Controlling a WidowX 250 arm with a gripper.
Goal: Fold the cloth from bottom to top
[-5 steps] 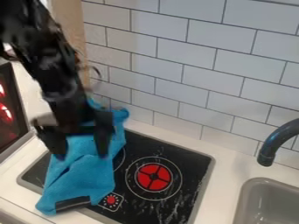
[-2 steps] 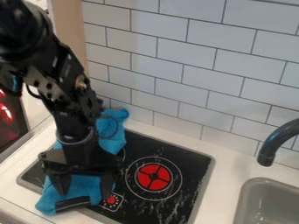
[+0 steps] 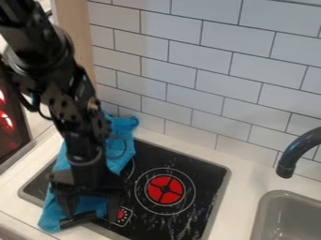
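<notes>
I have the blue cloth laid long across the cooktop at its 9 o'clock side, its bottom end toward 7 o'clock spilling onto the counter and its top end toward 1 o'clock, near the tiled wall. My end effector hangs over that bottom end, open, fingers spread with blue fabric showing between them, close to the black strip at the hem. I judge this to be the grasp that starts the fold, with the fold itself all to come. To do it well, I should go low enough to pinch the fabric near the hem, without pressing hard on the hard surface beneath, then close firmly, since a shallow bite may slip out. Next I should lift a little and carry the hem toward 1 o'clock along the cloth's own line, keeping clear of the red dial, and lower before releasing, so the layers don't bunch or twist
</notes>
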